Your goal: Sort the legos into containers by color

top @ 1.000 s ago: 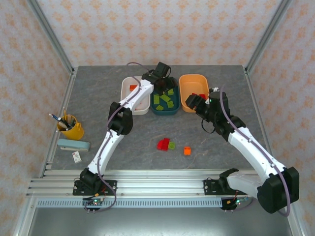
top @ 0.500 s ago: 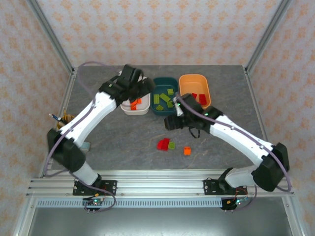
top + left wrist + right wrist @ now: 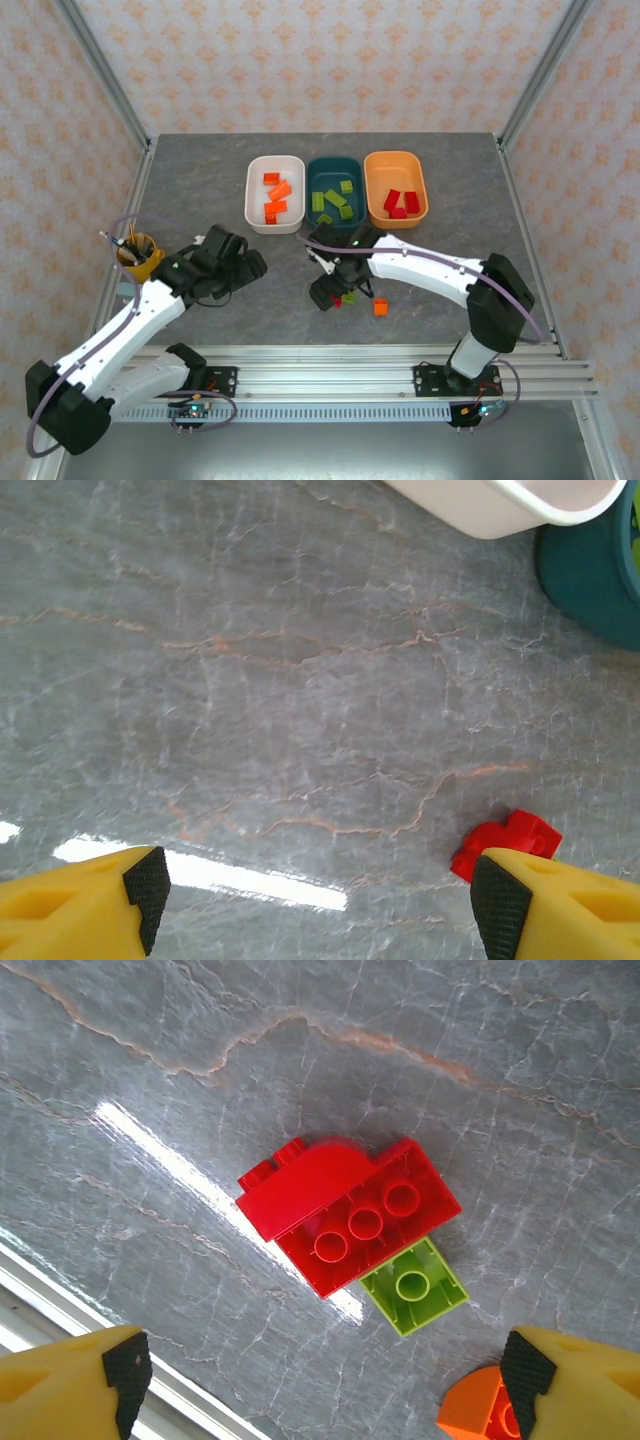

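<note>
Firstly, containers: a white bin (image 3: 252, 195), a dark teal bin (image 3: 335, 162) and an orange bin (image 3: 395, 156) stood side by side at the far side of the table (image 3: 450, 250). Contents: orange legos (image 3: 275, 197) in the white bin, green legos (image 3: 330, 203) in the dark teal bin, red legos (image 3: 398, 203) in the orange bin. Loose on the table, nearer the front: two red bricks (image 3: 345, 1215), one curved and lying against a studded one; a single-stud green brick (image 3: 413, 1287) touching the studded one; an orange brick (image 3: 475, 1415) just beside them, partly behind a fingertip. The right gripper (image 3: 320, 1365) hung over this cluster, jaws spread wide, grasping nothing. The left gripper (image 3: 320, 885) hovered above bare table to the cluster's left, likewise released and empty. Sundry: a yellow pen cup (image 3: 140, 258) near the left edge.
</note>
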You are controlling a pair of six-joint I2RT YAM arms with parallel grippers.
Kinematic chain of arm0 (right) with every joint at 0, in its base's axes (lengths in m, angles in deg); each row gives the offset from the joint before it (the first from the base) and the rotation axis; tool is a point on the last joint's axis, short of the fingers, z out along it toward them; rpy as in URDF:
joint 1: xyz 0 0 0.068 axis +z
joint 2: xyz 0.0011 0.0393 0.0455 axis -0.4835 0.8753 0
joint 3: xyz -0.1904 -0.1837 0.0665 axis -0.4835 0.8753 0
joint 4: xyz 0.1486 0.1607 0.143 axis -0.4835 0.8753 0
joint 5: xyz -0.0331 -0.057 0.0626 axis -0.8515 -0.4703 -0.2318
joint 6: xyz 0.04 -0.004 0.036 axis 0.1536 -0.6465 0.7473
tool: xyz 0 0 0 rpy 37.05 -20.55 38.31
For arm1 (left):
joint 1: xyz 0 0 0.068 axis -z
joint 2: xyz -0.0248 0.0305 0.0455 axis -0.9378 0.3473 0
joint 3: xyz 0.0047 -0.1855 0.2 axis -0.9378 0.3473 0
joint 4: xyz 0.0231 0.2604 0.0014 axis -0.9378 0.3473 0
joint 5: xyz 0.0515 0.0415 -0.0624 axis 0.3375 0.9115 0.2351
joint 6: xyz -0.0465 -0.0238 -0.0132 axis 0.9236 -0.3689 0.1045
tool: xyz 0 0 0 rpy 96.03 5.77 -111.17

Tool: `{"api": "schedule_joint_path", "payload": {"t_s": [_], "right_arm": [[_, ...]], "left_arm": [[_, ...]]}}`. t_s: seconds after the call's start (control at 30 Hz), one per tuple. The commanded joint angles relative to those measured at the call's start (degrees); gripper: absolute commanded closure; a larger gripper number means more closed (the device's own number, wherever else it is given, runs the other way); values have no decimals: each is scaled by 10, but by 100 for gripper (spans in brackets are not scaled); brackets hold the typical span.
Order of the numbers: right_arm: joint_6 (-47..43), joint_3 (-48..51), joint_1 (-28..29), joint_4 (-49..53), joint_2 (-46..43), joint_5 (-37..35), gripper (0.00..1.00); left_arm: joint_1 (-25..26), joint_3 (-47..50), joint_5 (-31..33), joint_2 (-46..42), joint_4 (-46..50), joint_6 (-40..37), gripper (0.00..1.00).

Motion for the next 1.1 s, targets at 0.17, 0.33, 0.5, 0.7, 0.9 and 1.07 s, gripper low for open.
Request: {"api": "schedule_joint_path", "payload": {"t_s": [0.17,0.33,0.5,0.7,0.9,1.07], "right_arm": [[-65,-47,14,23,85,-68,0],[-75,-70,14,19,131,-115,0],[-53,-94,-2,13,166,-155,2],[-16,-122,-52,9,191,-131,7],[9,-151,-83,21,218,-94,17],[68,-156,-99,19,212,-37,16]], "left_arm": [[5,22,43,-62,52,32,18],[5,33,46,-91,65,44,18],[5,36,47,-102,66,49,18],[5,34,43,-92,50,49,18],[5,31,31,-70,30,47,18],[7,27,25,-62,26,44,18]]}}
